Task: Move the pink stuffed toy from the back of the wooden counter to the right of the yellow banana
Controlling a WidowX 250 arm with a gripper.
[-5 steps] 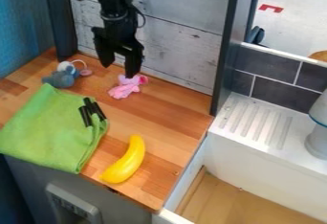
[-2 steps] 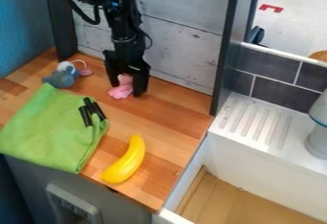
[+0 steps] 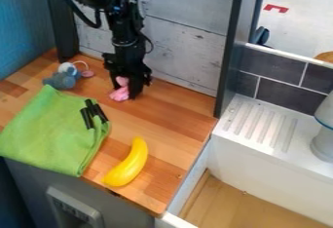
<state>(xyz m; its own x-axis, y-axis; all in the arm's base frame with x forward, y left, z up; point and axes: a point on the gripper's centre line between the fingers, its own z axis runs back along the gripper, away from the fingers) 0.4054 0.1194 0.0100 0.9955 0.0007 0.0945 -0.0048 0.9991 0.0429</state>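
Before you, the cloth [image 3: 52, 132] is plain green, the banana [image 3: 128, 164] yellow, the gripped toy [image 3: 120, 93] pink.

**No Readable Text**

No word, label, brand or number can be read. The marks on the grey panel [image 3: 75, 211] at the lower left are too small to make out. The red mark [image 3: 276, 9] at the upper right forms no legible letter.

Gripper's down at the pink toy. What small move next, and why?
I'd gently squeeze the gripper before any lift: it sits low around the soft-looking pink toy, hiding part of it, so the grip is hard to judge, and the toy's lower end seems to rest on the wooden counter.
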